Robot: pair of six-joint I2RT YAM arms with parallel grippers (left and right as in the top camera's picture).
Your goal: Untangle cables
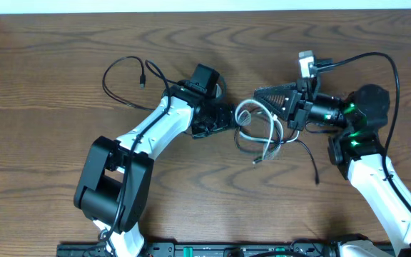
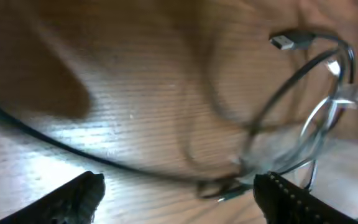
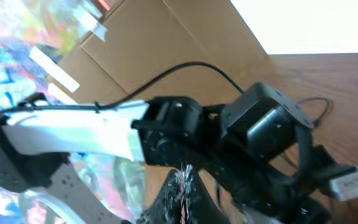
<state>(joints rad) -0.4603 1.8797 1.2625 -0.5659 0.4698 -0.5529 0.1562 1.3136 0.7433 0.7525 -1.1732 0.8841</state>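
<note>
**Two robot arms meet at a knot of cables above a wooden worktop**

Two arms reach in from the near edge of the brown wooden worktop (image 1: 48, 143) and face each other near its middle. Between them are the cables (image 1: 259, 130), a loose tangle of thin black cords and one white cable (image 1: 247, 108) whose loops curl on the side nearest the left arm.

The left fingers (image 2: 82, 196) sit just beside the tangle. The left wrist camera shows them spread wide, with a black cord (image 2: 42, 135) crossing the worktop from the left and passing between them. Beyond them, blurred white loops and a silver-tipped plug (image 2: 283, 42) hang above the wood.

The right fingers (image 1: 270, 96) point toward the left arm, their tip high above the worktop. They are closed, but whether they are gripping anything cannot be told, since the right wrist camera is blurred there.

A separate thin black cord loops on the far side of the left arm, ending in a small plug (image 1: 143, 83).
</note>
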